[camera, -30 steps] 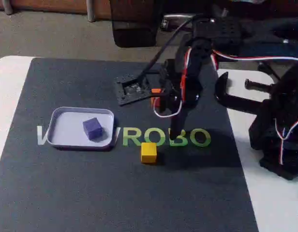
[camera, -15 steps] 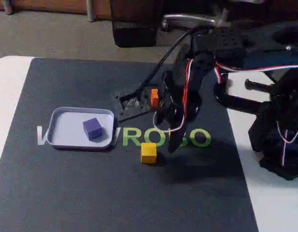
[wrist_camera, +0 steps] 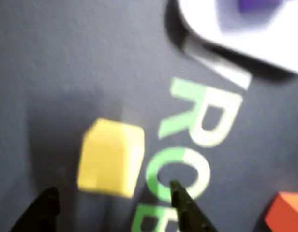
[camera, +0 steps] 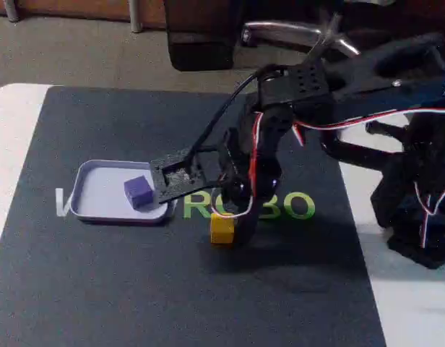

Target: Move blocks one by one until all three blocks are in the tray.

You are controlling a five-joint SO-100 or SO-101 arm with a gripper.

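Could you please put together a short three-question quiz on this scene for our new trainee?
1. True or false: the purple block lies inside the tray.
2. Which block sits just ahead of the open jaws in the wrist view: A) orange, B) yellow, C) purple?
3. Fill in: the green letters are printed on the dark ____.

Key:
1. True.
2. B, the yellow block; the gripper has not closed on it.
3. Mat.

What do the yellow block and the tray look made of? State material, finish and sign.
Yellow block: probably foam or painted wood; matte, with no glare and soft-looking edges, though the wrist view is blurred. Tray: likely enamelled metal or plastic; smooth white, thin raised rim, faint sheen.
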